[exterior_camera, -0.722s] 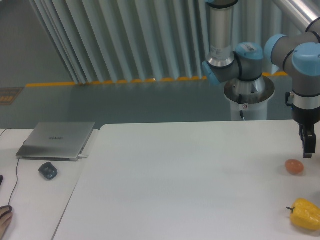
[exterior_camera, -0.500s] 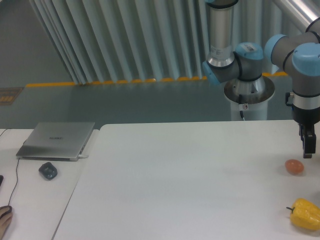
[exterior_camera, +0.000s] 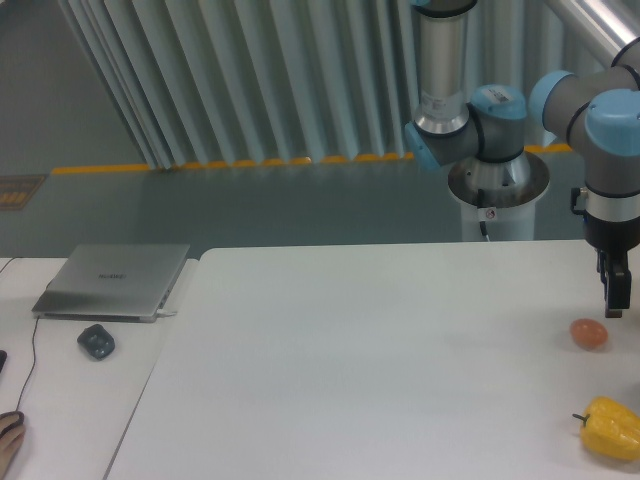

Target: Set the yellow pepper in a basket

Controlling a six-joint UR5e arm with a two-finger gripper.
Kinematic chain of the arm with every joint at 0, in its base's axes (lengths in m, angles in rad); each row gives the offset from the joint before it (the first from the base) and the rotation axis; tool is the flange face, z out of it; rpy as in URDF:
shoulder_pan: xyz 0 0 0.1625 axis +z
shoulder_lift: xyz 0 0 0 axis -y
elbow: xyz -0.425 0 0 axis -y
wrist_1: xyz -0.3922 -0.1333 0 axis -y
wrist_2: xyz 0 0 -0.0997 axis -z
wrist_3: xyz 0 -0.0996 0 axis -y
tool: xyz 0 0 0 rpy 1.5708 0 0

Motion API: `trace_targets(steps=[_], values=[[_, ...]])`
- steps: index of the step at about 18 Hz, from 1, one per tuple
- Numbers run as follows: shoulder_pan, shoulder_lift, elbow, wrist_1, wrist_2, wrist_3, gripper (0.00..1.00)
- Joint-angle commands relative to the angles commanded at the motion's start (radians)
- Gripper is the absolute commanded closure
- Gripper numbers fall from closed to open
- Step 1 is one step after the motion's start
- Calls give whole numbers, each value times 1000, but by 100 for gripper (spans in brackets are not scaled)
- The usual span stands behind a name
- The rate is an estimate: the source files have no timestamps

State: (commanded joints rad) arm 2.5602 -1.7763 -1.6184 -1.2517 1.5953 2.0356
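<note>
Grey corrugated panels and a yellow floor stripe are running behind a broad white bench, with a lower side surface at its left carrying a closed laptop and a dark mouse. The arm is reaching down at the far right edge of the view, and its gripper is hanging well above the bench, not touching the orange ball. Only a dark sliver of the fingers is showing, so I cannot tell whether they are spread or closed; nothing appears to be held.

The yellow pepper is lying on the bench at the bottom right corner, nearer the camera than the ball and apart from it, with its dark stem pointing left. No basket is showing anywhere in view.

The pepper is looking glossy and lobed, so it is probably light, fairly firm and somewhat slippery. Taking hold across the widest part of the body, with the fingers settling into the grooves between lobes, is likely safer than pinching the thin stem, which could twist or slip free.
</note>
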Motion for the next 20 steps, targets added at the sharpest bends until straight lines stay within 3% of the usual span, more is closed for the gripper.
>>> trace_targets(steps=[4, 6, 9, 13, 16, 20], values=[[0, -8, 8, 8, 0, 3, 0], [-2, -20, 23, 58, 8, 12, 0], [-5, -32, 34, 67, 5, 14, 0], [-54, -103, 101, 80, 26, 14, 0], [-103, -175, 166, 87, 106, 14, 0], [-107, -224, 170, 196, 120, 89, 0]])
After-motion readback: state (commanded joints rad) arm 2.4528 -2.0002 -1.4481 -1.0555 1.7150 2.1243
